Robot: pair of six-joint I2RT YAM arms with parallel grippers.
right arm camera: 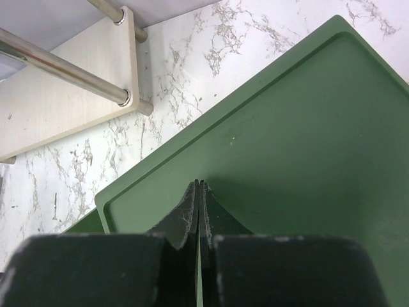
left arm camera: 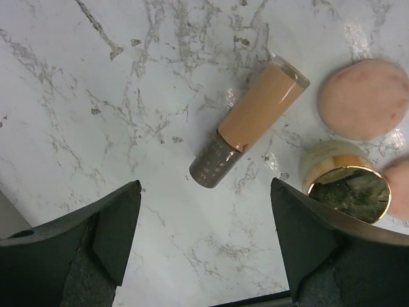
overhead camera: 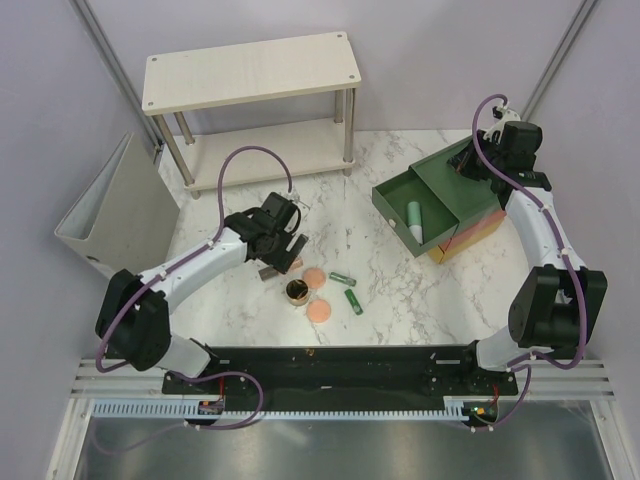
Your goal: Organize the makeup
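The grey-orange tube (left arm camera: pixel 255 121) lies on the marble, just beyond my open, empty left gripper (left arm camera: pixel 204 236), which hovers above it (overhead camera: pixel 283 266). The dark gold-rimmed jar (left arm camera: pixel 348 185) and a peach-pink disc (left arm camera: pixel 363 99) lie to its right. In the top view the jar (overhead camera: pixel 297 292), two discs (overhead camera: pixel 314 277) (overhead camera: pixel 320 311) and two dark green tubes (overhead camera: pixel 342 278) (overhead camera: pixel 353 300) cluster together. The mint-green tube (overhead camera: pixel 414 220) lies in the open green drawer (overhead camera: pixel 400 195). My right gripper (right arm camera: pixel 199 185) is shut and empty over the box's green top (right arm camera: pixel 300 128).
The drawer box (overhead camera: pixel 470 232) stands at the right, with red and yellow drawers under the green one. A two-tier wooden shelf (overhead camera: pixel 250 70) stands at the back; its lower board shows in the right wrist view (right arm camera: pixel 70 83). A grey binder (overhead camera: pixel 110 215) stands at the left.
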